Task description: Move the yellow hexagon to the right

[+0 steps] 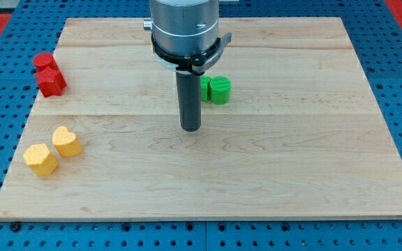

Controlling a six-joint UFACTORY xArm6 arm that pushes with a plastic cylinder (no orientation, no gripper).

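The yellow hexagon [40, 158] lies near the board's lower left corner. A yellow heart block [67, 141] sits just up and right of it, close beside it. My tip [190, 128] rests on the board near the middle, far to the right of both yellow blocks and not touching any block. The rod hangs from the grey arm end [184, 28] at the view's top.
Two red blocks [48, 75] sit together at the board's left edge. A green cylinder [220, 90] with a second green block partly hidden behind the rod lies just up and right of my tip. The wooden board [292, 174] lies on a blue pegboard.
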